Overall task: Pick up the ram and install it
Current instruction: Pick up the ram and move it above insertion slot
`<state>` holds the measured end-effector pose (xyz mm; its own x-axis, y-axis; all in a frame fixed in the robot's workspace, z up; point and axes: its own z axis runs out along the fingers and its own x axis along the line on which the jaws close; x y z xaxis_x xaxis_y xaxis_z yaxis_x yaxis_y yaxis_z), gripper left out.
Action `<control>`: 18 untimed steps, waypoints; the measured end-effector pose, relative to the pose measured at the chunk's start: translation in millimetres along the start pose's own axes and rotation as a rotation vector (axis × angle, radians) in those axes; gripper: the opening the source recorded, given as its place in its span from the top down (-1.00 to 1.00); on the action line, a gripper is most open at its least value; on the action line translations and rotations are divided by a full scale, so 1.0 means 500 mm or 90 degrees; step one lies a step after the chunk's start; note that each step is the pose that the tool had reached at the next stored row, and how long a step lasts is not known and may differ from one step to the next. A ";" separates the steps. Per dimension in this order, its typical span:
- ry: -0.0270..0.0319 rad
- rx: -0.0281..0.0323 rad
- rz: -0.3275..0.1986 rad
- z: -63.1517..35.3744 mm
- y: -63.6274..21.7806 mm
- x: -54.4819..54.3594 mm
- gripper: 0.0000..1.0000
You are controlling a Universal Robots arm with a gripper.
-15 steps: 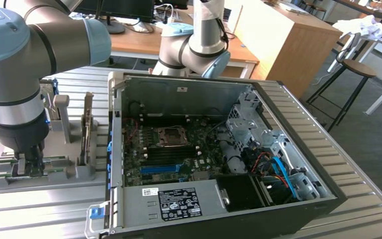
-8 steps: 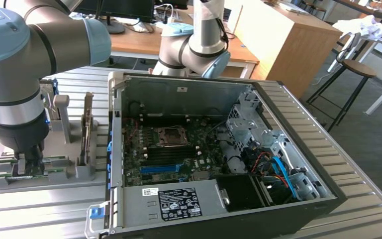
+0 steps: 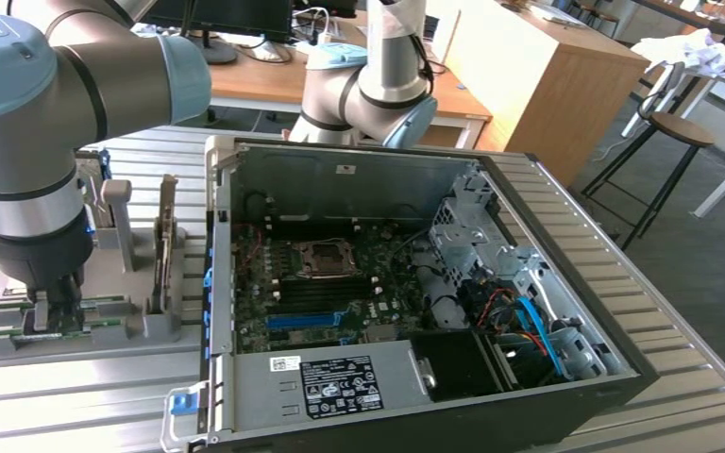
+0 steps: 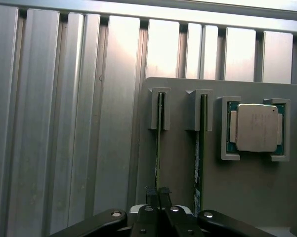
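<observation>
The gripper is clenched on the ram. In the wrist view its two dark fingers stand almost together, with the thin green stick pinched edge-on between their tips. The ram stands on its long edge in the grey holder, and its far end sits in a small upright bracket of that holder. It has not left its slot.

Just beside it, parallel and in its own bracket, stands a second ram stick, which the fingers do not touch. Beyond that stick a square silver processor chip lies flat in a framed pocket of the same holder, apart from the gripper.

In the exterior view the arm reaches straight down at the exterior view's left, with the gripper low over the holder, where green strips of circuit board show on either side of the fingers. The holder rests on the ribbed metal table.

To the exterior view's right of the holder, just beside it, the open computer case lies on its side with the motherboard facing up. The ram is thus in the holder outside the case, well apart from the motherboard.
</observation>
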<state>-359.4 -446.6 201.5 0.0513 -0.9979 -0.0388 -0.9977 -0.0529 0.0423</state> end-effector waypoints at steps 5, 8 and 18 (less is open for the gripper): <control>0.0001 -0.0001 0.000 -0.002 0.000 0.000 0.77; 0.0000 0.0000 0.000 -0.008 0.000 0.000 0.77; 0.0000 0.0000 0.000 -0.032 0.001 -0.001 0.77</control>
<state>-359.5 -446.6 217.4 0.0512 -0.9979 -0.0388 -0.9977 -0.0528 0.0423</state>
